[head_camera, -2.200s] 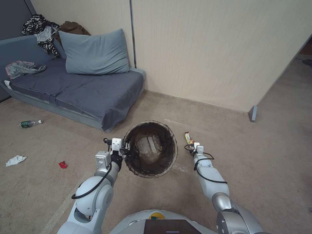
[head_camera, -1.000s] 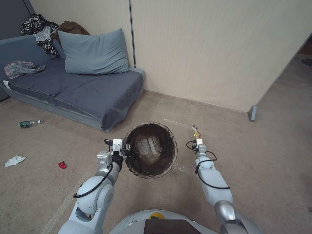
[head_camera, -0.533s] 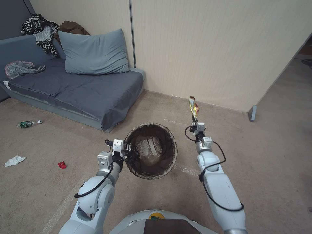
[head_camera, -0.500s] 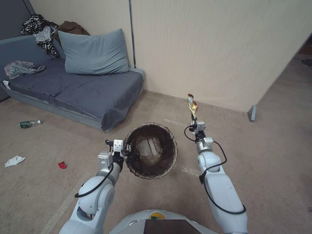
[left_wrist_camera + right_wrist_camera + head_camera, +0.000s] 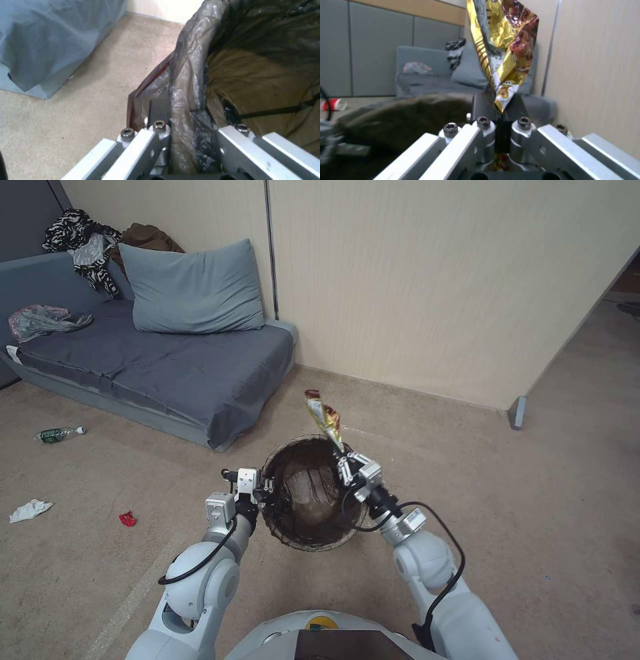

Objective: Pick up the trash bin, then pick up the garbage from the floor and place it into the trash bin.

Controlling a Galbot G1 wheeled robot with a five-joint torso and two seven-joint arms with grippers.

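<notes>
The trash bin, lined with a dark brown bag, hangs tilted off the floor in front of me. My left gripper is shut on its near-left rim; the left wrist view shows the fingers clamping the bag-covered rim. My right gripper is shut on a yellow snack wrapper, held upright over the bin's right rim. In the right wrist view the wrapper sticks up from the closed right gripper. More garbage lies on the floor at left: a green-labelled bottle, white tissue, a red scrap.
A grey-blue sofa with a pillow, clothes and a greyish plastic bag stands at the back left. A beige wall runs behind, ending at a partition foot. A red cup lies far off. Open carpet lies to the right.
My right gripper has lifted the yellow wrapper off the floor, raised it high, then swung it left over the bin's rim. The left arm and bin have barely moved.
</notes>
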